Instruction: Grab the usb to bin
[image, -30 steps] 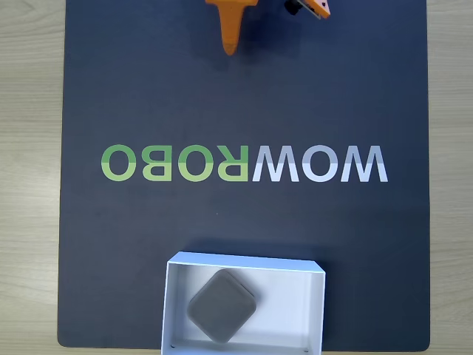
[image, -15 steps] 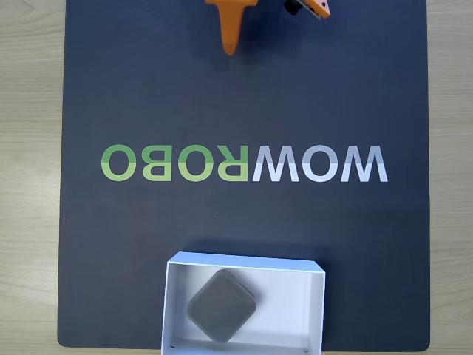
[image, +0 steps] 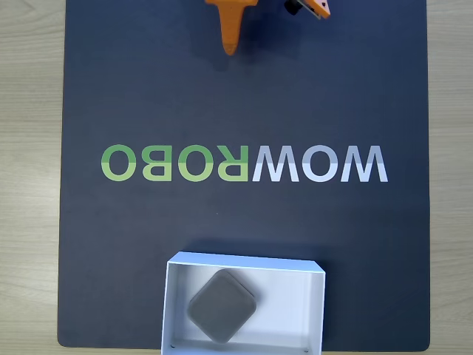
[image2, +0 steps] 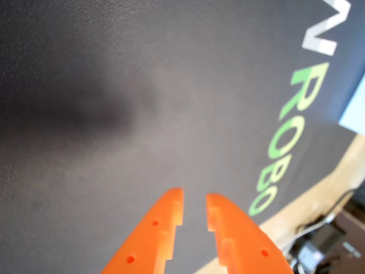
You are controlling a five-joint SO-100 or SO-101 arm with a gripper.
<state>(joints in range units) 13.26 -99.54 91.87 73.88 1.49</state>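
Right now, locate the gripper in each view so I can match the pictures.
Fixed view: orange gripper at the top edge, pointing down over the dark mat.
Wrist view: gripper at bottom centre, jaws slightly apart, empty.
Shared landmark: the green ROBO lettering.

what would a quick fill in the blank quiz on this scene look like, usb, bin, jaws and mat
1. The usb lies inside the ____.
2. The bin sits on a dark mat printed with the word ____.
3. The gripper has orange jaws that hold ____ between them.
4. In the fixed view the bin is at the ____ edge of the picture.

Missing words: bin; WOWROBO; nothing; bottom
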